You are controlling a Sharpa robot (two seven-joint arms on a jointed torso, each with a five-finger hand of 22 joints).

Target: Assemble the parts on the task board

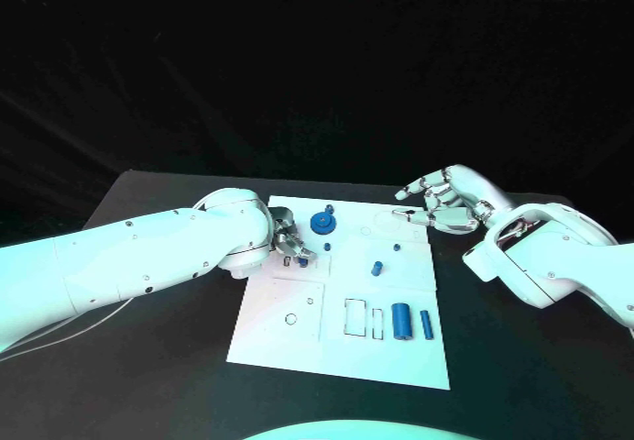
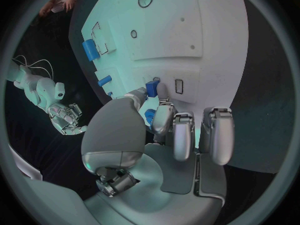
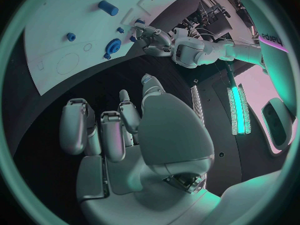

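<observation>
The white task board [image 1: 284, 316] lies in the middle of the table. My left hand [image 1: 293, 247] hovers over its left half and pinches a small blue part [image 2: 152, 87] between the thumb and a finger, close to a small rectangular slot [image 2: 179, 86]. A blue gear [image 1: 322, 221] stands just beyond that hand. My right hand [image 1: 442, 203] hangs above the board's far right corner, fingers loosely apart and holding nothing. A short blue peg [image 1: 377, 269] lies mid-board, and two blue cylinders [image 1: 400, 322] lie side by side near the front right.
A tiny blue stud [image 1: 395, 247] sits on the board near the peg. Outlined recesses [image 1: 358, 316] and a small ring mark [image 1: 290, 319] are on the board's front half. Bare black table [image 1: 158, 385] surrounds the board.
</observation>
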